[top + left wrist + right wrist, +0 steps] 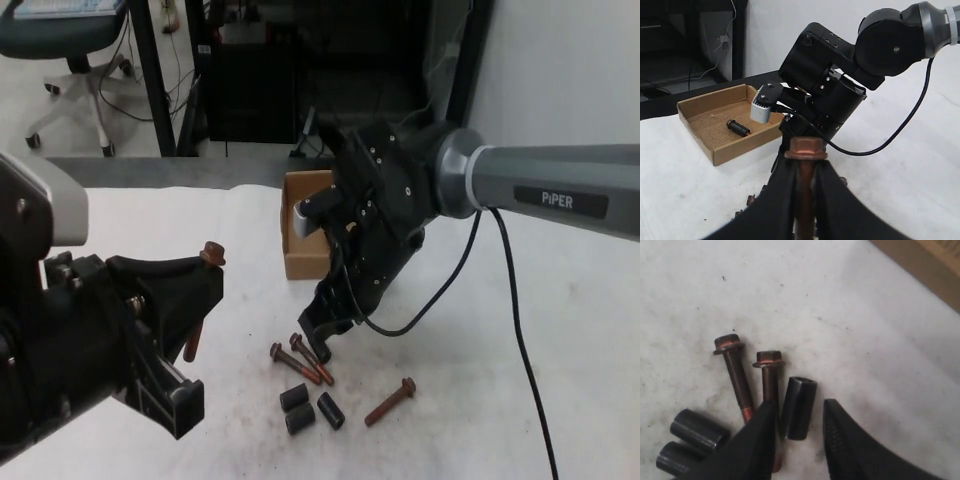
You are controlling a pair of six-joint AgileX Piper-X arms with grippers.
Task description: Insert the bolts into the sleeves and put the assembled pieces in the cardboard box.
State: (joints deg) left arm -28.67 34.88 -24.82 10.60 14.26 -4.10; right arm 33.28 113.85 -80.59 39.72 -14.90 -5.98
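The left fingers [774, 200] are clamping an upright bolt [803, 150] while the right fingers [852, 440], parted, are straddling a sleeve [798, 407] on the counter [840, 305]; closing on it should come next, the cardboard box [695, 107] waiting beyond

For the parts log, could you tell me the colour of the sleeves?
The sleeves are black, shown best in the right wrist view.

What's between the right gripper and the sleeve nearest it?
Nothing visible. The sleeve lies bare on the bench, in the gap between the fingers of the open right gripper. A bolt lies close alongside, partly hidden by one finger, and might get pinched too.
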